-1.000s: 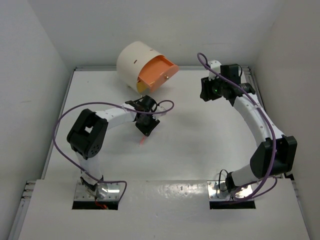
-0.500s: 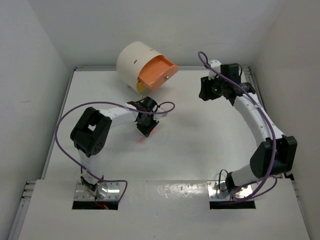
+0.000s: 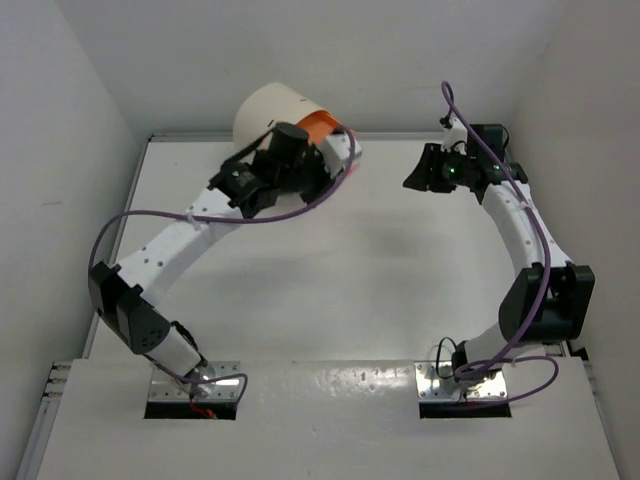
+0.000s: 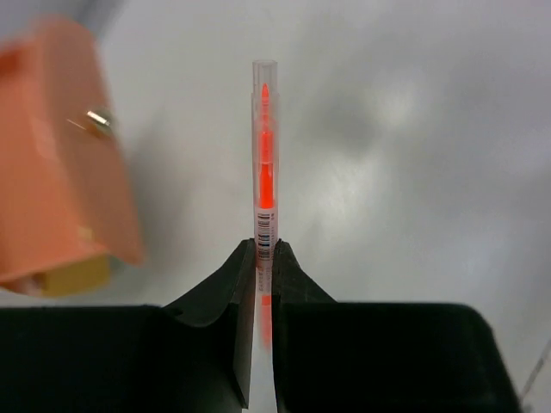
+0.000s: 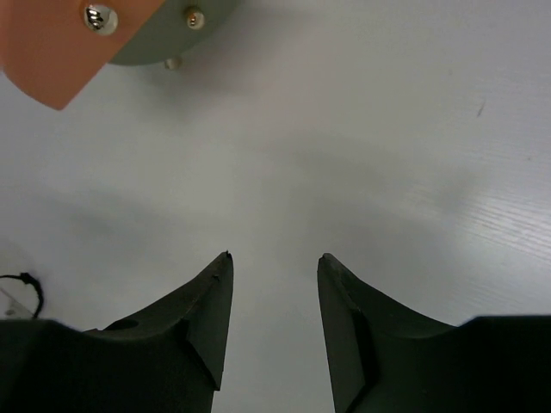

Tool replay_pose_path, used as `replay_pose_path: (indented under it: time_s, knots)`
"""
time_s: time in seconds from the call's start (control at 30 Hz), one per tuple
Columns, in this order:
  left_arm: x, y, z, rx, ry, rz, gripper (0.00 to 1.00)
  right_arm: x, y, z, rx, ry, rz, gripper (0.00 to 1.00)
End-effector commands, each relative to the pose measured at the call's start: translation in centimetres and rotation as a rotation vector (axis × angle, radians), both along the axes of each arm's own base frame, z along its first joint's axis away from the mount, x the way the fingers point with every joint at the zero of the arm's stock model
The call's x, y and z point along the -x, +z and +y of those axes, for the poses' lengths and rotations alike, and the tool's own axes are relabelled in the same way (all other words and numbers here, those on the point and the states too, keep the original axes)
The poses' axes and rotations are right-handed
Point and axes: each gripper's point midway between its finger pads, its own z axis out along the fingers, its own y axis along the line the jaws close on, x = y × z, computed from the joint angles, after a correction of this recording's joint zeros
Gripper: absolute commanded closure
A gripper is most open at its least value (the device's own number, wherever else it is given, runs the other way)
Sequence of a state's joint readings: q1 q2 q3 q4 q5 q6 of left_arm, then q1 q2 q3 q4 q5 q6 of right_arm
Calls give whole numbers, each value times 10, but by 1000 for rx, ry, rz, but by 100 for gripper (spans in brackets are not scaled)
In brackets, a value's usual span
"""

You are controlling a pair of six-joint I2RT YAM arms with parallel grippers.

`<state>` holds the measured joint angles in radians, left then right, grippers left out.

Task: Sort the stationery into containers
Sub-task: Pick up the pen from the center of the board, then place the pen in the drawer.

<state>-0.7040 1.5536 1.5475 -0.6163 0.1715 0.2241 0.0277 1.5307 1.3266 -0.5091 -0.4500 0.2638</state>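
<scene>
While the left gripper (image 4: 264,256) pinches its near end tight, the thin clear pen with a red-orange core (image 4: 264,163) points straight out ahead, over the white table (image 4: 413,172). Just to its left is the open peach drawer with a small metal knob (image 4: 60,181), part of the round cream cabinet (image 3: 262,112). Far right, the right gripper (image 5: 274,268) hovers with fingers spread, holding nothing. Plain white walls (image 3: 60,120) stand around.
</scene>
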Motion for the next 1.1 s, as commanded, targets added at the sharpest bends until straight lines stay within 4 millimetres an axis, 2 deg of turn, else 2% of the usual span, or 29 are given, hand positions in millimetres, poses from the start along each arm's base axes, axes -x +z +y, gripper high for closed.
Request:
replay_pose_path:
  time_s: [0.0, 0.03, 0.1, 0.13, 0.17, 0.2, 0.27, 0.3, 0.4, 0.47, 0.5, 0.9, 1.07]
  knots:
    - [-33, 71, 14, 78, 58, -152, 98, -11, 33, 17, -150, 30, -44, 56]
    - [-45, 99, 16, 97, 81, -216, 99, -11, 38, 21, -171, 41, -48, 55]
    - [-74, 101, 21, 76, 125, -248, 99, -13, 41, 23, -188, 38, -48, 54]
    - [-84, 119, 21, 100, 136, -288, 99, -14, 41, 25, -191, 40, -45, 54]
    - [-97, 114, 21, 94, 148, -289, 99, -15, 40, 24, -194, 34, -39, 54]
    - [-111, 122, 26, 113, 168, -328, 99, -16, 38, 25, -194, 35, -36, 54]
    - [-126, 125, 29, 126, 186, -366, 99, -17, 36, 24, -193, 35, -37, 54]
    - [-135, 137, 31, 145, 202, -421, 99, -18, 34, 24, -194, 33, -30, 54]
    - [-150, 148, 33, 173, 229, -471, 99, -20, 33, 24, -192, 32, -23, 54]
    - [-161, 145, 34, 177, 236, -471, 99, -21, 31, 23, -185, 31, -23, 54]
    - [-162, 153, 32, 198, 224, -481, 99, -22, 32, 23, -184, 30, -26, 54]
    - [-201, 124, 43, 224, 219, -448, 99, -22, 32, 23, -181, 39, -33, 54]
    - [-215, 121, 46, 253, 213, -454, 99, -21, 29, 26, -195, 51, -20, 54]
